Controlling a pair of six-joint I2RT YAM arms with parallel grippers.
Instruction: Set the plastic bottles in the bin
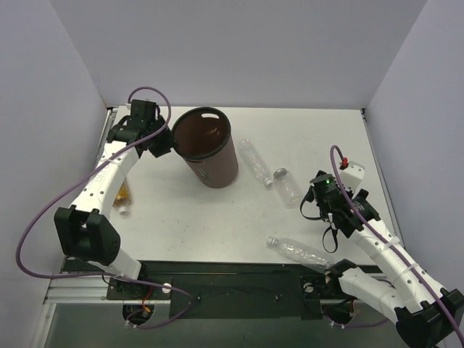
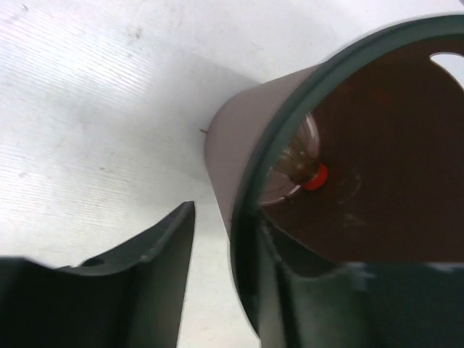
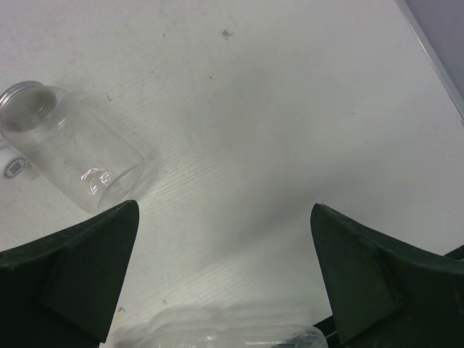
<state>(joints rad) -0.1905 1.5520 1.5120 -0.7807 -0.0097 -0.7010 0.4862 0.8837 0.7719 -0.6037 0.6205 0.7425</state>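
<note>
Straddling bin (image 1: 217, 165) rim: left end effector (image 2: 228, 228) apart | right end effector (image 3: 225, 210) apart

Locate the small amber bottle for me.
In the top view, the small amber bottle lies on the left side of the table, partly hidden under the left arm, to the left of the bin and nearer the bases.

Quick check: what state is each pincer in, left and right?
Left pincer: open, fingers astride the rim of the bin, with a gap at the outer finger.
Right pincer: open, holding nothing.
</note>
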